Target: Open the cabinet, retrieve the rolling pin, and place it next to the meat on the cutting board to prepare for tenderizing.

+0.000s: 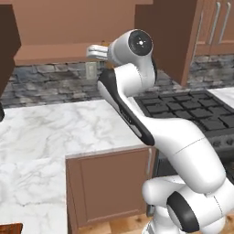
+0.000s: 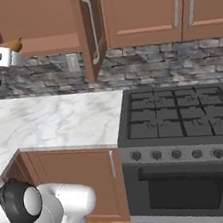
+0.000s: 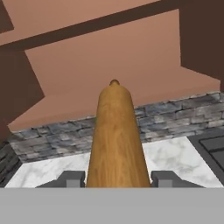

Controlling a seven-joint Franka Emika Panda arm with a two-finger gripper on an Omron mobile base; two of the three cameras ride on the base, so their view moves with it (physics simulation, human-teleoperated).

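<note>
Jaws clamped on the rolling pin [image 3: 115, 135], 2 fingertips [image 3: 70, 178] flanking its near end.
Pin's long axis points straight away from the gripper [image 3: 116, 180], toward the open cabinet [image 3: 109, 61] filling the frame's top.

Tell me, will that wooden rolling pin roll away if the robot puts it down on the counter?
Probably, yes. The rolling pin looks round and smooth, so it could roll on the flat marble counter. It looks stiff, solid wood, so it likely won't bend or break. The gripper holds it between both fingers for now.
</note>
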